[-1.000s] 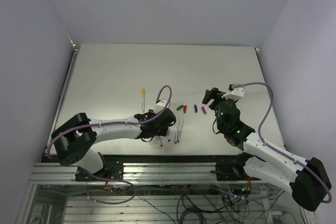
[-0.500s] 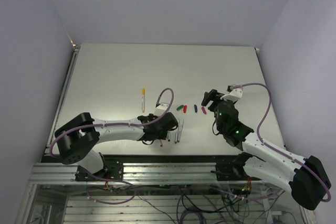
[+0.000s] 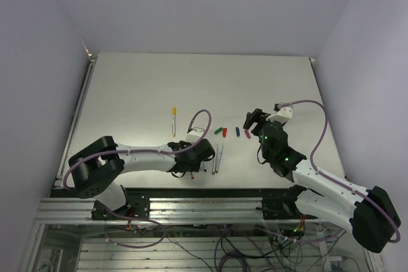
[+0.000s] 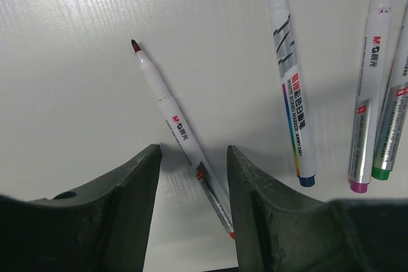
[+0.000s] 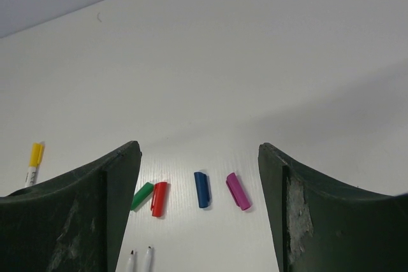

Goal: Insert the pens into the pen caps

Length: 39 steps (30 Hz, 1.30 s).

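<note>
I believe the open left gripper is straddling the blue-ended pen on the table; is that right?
Not quite: the left wrist view shows the open left gripper straddling the red-tipped pen. The blue-ended pen lies beside it, outside the fingers, on the table.

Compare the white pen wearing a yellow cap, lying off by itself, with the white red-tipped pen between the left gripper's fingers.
The yellow-capped pen has its tip covered; the red-tipped pen has a bare tip. The yellow-capped pen lies alone; the red-tipped pen lies inside the open left gripper, near three other uncapped pens. Both are slim white barrels flat on the table.
</note>
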{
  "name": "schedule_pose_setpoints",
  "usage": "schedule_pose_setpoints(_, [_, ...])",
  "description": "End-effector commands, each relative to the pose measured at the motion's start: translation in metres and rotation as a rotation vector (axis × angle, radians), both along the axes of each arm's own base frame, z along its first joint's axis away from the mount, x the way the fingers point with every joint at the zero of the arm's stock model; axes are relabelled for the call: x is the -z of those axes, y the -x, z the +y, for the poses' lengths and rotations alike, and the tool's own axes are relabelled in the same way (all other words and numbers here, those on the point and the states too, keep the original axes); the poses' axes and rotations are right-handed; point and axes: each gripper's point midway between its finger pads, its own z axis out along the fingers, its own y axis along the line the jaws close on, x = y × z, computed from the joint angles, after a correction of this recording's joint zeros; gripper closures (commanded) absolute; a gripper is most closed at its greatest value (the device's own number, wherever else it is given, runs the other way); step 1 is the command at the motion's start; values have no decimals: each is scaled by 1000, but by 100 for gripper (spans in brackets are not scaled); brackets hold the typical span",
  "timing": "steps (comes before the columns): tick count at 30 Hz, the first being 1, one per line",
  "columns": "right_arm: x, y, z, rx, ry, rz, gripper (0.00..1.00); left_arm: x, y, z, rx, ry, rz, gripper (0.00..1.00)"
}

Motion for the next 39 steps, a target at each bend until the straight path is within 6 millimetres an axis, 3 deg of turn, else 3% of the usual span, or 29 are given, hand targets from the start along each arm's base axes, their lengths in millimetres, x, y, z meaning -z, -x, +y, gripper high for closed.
schedule_pose_setpoints(1, [-4, -3, 1, 11, -33, -11, 26, 12, 12, 19, 12, -82, 46, 47])
schedule_pose_setpoints(7, [-7, -2, 1, 9, -36, -7, 26, 19, 21, 21, 41, -95, 90, 70])
schedule_pose_setpoints(10, [-7, -2, 1, 10, -40, -6, 26, 25, 26, 21, 61, -86, 114, 90])
schedule_pose_setpoints(11, [-7, -2, 1, 10, -42, -4, 26, 26, 27, 21, 64, -85, 118, 93])
schedule_pose_setpoints(19, [13, -5, 6, 10, 6, 86, 33, 23, 20, 17, 74, -81, 87, 93])
schedule_pose_setpoints(26, [52, -12, 24, -45, 126, 272, 43, -25, -13, -3, 57, 10, -94, 93])
schedule_pose_setpoints(30, [62, -16, 42, -124, 126, 301, 52, -51, -27, -19, 58, 100, -171, 93])
schedule_pose_setpoints(39, [78, -18, 71, -248, 101, 354, 69, -75, -38, -30, 104, 209, -255, 93])
